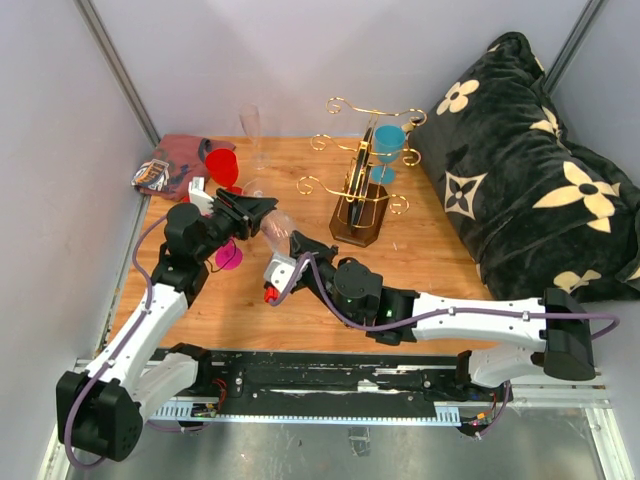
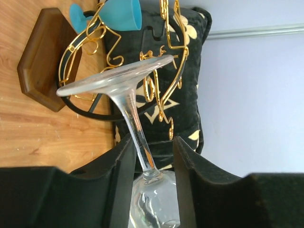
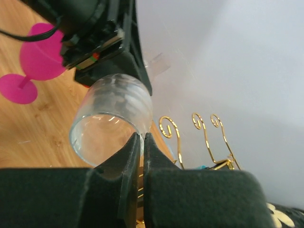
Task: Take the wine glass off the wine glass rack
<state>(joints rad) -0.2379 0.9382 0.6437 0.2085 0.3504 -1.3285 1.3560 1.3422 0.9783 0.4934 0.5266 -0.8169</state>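
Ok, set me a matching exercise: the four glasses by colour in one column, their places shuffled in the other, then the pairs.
1. clear wine glass
2. blue wine glass
3. pink wine glass
4. red glass

A. on the table next to the patterned cloth
B. right at the wine glass rack
C. on the table, partly hidden by the left arm
D. between the left claw and the right claw

Pairs: 1-D, 2-B, 3-C, 4-A

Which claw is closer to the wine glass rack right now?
Right. In the top view the right claw, shut on the rim of the clear wine glass, sits left of the wine glass rack; the left claw stands farther left, beyond the glass, open around its stem.
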